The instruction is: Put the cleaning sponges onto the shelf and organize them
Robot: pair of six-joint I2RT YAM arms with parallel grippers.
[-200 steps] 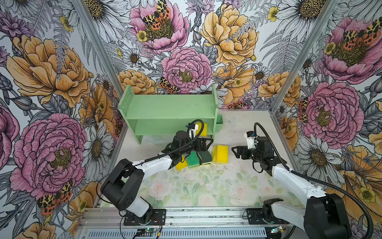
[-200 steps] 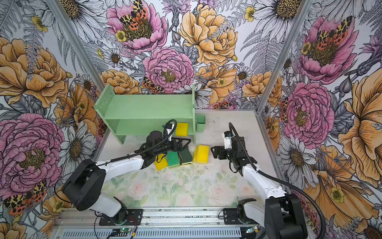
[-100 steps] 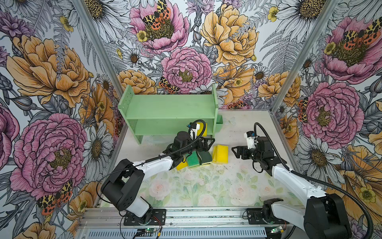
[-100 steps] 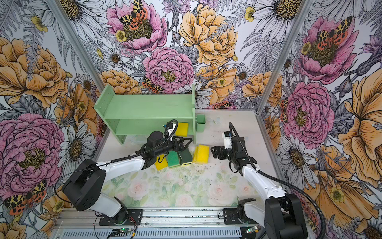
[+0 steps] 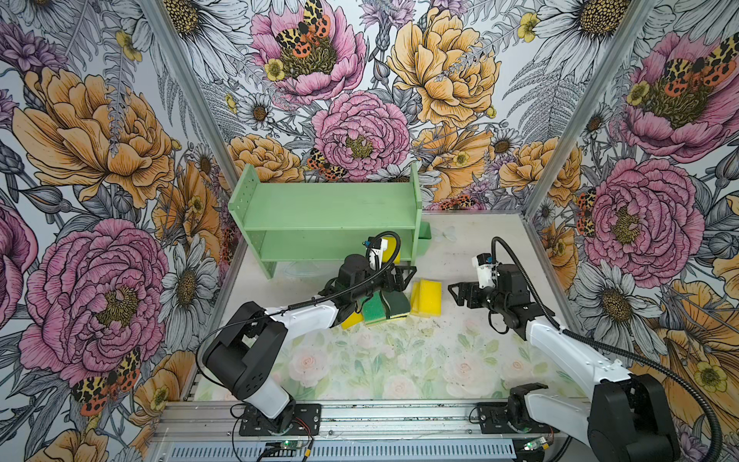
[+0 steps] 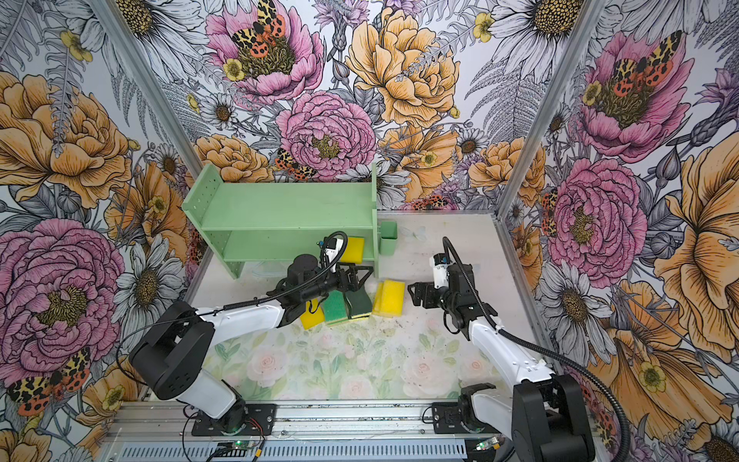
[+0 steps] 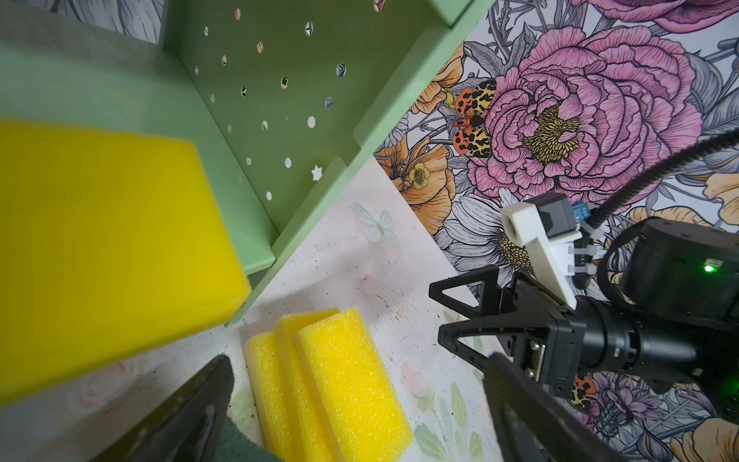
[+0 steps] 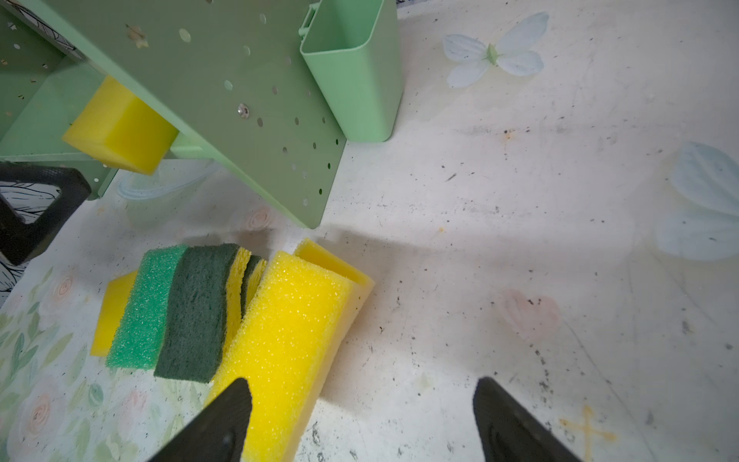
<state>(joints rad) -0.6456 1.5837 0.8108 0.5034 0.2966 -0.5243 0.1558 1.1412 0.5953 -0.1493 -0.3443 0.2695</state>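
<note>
Gaping wide, clutching nothing: left gripper, just in front of the shelf's right end. Spread and empty likewise: right gripper, farther out past the shelf's right side. On the shelf's lower tier, right end: one yellow sponge. In front of the shelf, on the table: sponge cluster, yellow and green.

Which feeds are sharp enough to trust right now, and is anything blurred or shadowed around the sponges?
Left wrist view: the yellow sponge on the shelf is close and blurred; the yellow sponges on the table are crisp. Right wrist view: green sponges sharp, a soft shadow crosses the table beside them. Both top views: evenly lit, no glare.
</note>
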